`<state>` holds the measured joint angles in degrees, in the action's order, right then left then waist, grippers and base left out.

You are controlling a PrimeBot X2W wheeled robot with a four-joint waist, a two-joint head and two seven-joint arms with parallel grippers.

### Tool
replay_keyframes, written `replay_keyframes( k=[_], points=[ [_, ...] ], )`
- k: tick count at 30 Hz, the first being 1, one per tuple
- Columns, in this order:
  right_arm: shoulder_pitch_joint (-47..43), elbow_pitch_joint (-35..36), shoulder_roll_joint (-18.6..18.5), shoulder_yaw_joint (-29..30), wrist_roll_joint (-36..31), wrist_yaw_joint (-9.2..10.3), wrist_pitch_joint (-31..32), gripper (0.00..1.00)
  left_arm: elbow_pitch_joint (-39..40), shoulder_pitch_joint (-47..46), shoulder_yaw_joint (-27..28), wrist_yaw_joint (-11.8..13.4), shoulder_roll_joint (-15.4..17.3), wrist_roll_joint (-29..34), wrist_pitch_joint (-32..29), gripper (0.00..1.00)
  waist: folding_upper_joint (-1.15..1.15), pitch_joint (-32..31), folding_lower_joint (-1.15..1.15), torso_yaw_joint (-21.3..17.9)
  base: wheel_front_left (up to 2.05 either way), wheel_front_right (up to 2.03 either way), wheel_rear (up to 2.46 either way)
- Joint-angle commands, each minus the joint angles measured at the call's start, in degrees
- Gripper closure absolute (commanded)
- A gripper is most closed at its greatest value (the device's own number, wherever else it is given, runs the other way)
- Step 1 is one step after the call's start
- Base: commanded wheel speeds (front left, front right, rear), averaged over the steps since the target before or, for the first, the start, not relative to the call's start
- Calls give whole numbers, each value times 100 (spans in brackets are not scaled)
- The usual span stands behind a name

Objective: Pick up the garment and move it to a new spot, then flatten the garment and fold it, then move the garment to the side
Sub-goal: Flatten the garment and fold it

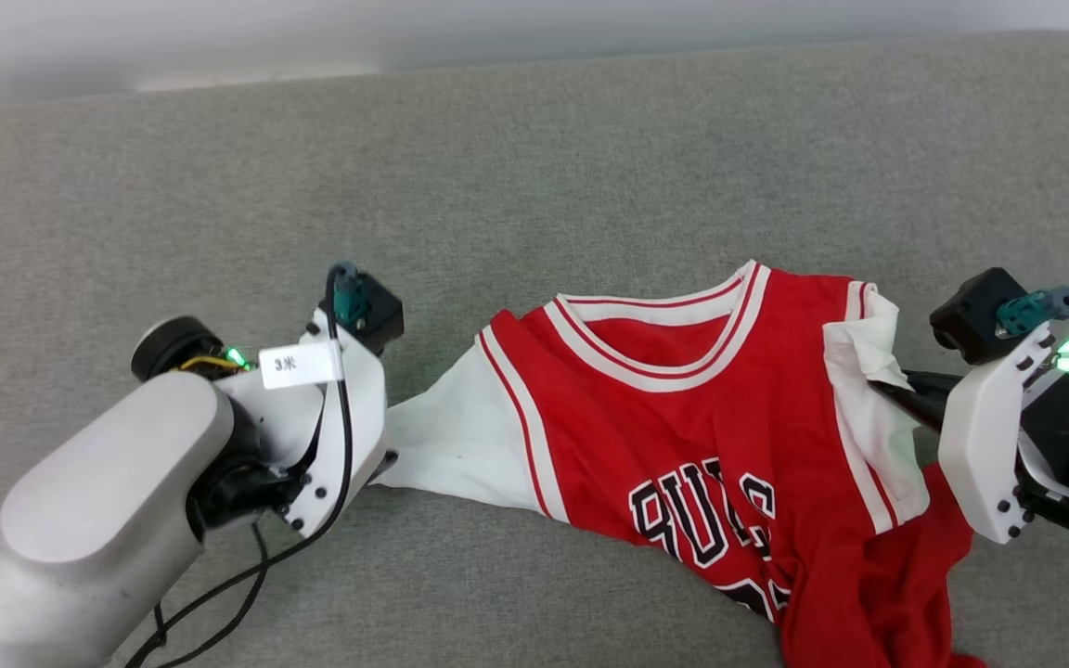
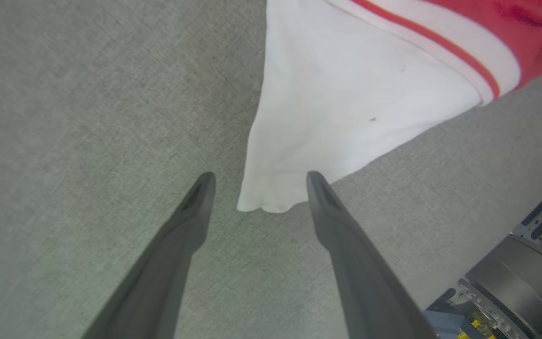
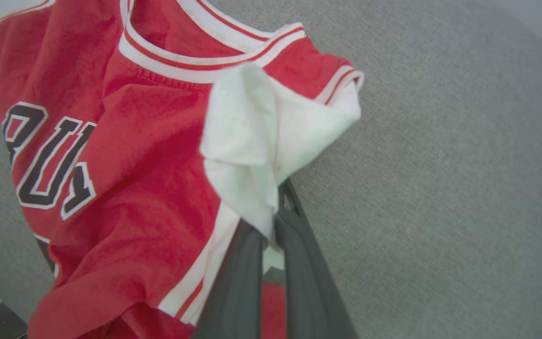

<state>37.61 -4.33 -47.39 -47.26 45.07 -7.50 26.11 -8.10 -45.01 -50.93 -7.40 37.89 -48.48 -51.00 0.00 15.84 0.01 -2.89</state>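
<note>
The garment, one red jersey, lies rumpled on the grey cushion, centre to five o'clock in the head view. Left wrist view: left gripper gapes, one white sleeve at twelve o'clock (ungrasped). Right wrist view: right gripper pinches the other sleeve; a one-sided pull would likely bunch the cloth.

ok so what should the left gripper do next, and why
Probably ease the left gripper slightly forward and close it on the garment's white sleeve: its open fingers straddle the sleeve's tip, while the right gripper is shut on the other sleeve.
</note>
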Motion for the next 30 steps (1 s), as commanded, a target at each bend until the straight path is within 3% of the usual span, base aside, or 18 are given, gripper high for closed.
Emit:
replay_keyframes(
  k=[1,8,9,10,11,17,24,30],
  points=[
    [72,16,53,1,-36,2,12,100,-77,-51,-85,2,61,-34,10,0,0,83,-1,-62,0,0,0],
    [213,-19,149,-118,-101,2,16,100,-717,-43,-733,4,30,-188,158,0,0,303,-1,-180,0,0,0],
    [232,-29,151,-133,-99,2,1,100,-780,-47,-807,4,4,-214,197,15,0,313,-1,-185,0,0,0],
    [240,-39,150,-157,-94,2,-15,100,-843,-51,-865,11,-19,-259,243,76,0,320,-1,-189,0,0,0],
    [242,-55,147,-181,-86,2,-29,100,-885,-63,-935,10,-33,-312,269,100,0,318,-1,-191,0,0,0],
    [283,-174,90,-284,-6,2,-159,100,-992,-356,-1078,8,-29,-447,774,100,0,86,-1,-121,0,0,0],
    [399,-290,-42,-55,85,3,-583,100,-844,-693,-782,8,129,-540,1681,100,0,-420,-1,47,0,0,0],
    [657,-188,-230,329,75,3,-797,100,-613,-1047,-435,47,337,-506,2116,100,0,-670,-1,160,0,0,0]
  ],
)
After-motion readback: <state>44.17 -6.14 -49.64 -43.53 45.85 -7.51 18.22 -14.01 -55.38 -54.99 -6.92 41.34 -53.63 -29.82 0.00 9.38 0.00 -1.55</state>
